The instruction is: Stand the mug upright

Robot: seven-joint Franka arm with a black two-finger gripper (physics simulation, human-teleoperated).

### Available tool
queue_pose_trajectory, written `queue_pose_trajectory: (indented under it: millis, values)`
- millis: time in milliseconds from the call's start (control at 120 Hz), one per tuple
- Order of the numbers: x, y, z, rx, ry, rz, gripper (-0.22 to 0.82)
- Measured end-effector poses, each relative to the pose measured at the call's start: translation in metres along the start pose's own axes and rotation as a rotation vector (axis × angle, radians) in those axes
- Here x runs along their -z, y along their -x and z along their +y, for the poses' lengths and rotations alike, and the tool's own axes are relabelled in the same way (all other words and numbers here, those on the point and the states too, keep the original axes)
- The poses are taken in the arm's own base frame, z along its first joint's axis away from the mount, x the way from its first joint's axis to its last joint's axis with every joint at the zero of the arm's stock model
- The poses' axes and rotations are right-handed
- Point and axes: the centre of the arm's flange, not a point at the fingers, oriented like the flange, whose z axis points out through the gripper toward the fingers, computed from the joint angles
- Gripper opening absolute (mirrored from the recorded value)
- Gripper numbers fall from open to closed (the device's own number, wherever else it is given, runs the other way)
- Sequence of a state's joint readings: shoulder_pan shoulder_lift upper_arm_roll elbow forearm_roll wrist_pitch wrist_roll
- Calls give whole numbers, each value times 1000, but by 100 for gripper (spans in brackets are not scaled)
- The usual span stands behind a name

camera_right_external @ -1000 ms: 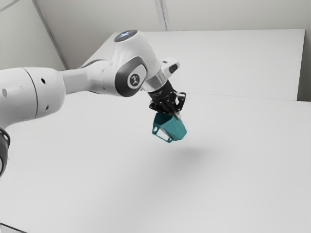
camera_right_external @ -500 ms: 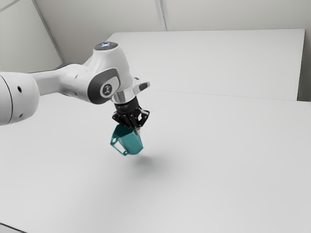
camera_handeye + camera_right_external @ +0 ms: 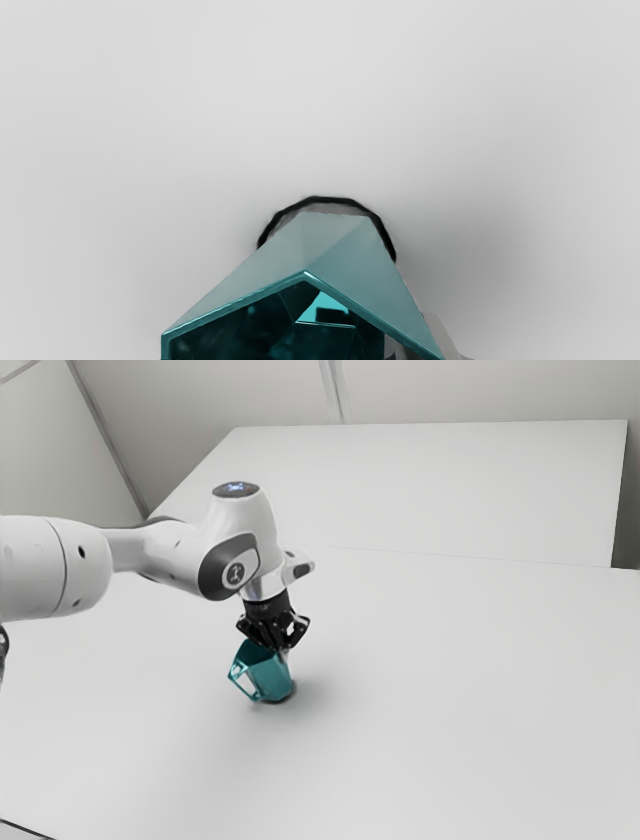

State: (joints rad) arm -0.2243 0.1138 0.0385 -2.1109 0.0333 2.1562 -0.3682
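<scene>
Exterior view: my arm [image 3: 170, 552] comes in from that view's left, with my tool [image 3: 279, 647] pointing down at the teal mug [image 3: 272, 678] on the near part of the pale table [image 3: 450, 695]. I have the tool closed on the mug's wall near the rim [image 3: 240, 303], one finger [image 3: 441, 334] outside and the other inside the mouth, so they stand only a wall's thickness apart. The mug's mouth faces up toward me, yet its body leans, the rim end tipped toward the exterior view's left and the base toward its right. Its handle [image 3: 241, 688] sticks out on the exterior view's left side. The base is down at the table, though I cannot tell whether any of it touches. Looking past the rim in the wrist view, I see the faceted outer wall narrowing toward the base, with a dark curved band [image 3: 332, 200] around that end. A soft shadow lies on the table beside the mug.
</scene>
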Motion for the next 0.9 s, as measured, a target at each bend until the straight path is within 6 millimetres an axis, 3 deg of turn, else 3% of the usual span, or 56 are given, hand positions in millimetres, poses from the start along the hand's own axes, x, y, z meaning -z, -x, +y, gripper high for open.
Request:
queue_pose_trajectory:
  millis: [92,300,500,583,900]
  values:
    - [-5,-2,-1,-2,1,3,-18]
    - [2,-1,0,-12,12,17,26]
    - [33,3,-2,-19,33,67,47]
    - [54,4,0,-24,48,97,51]
    - [170,-11,15,-100,67,213,58]
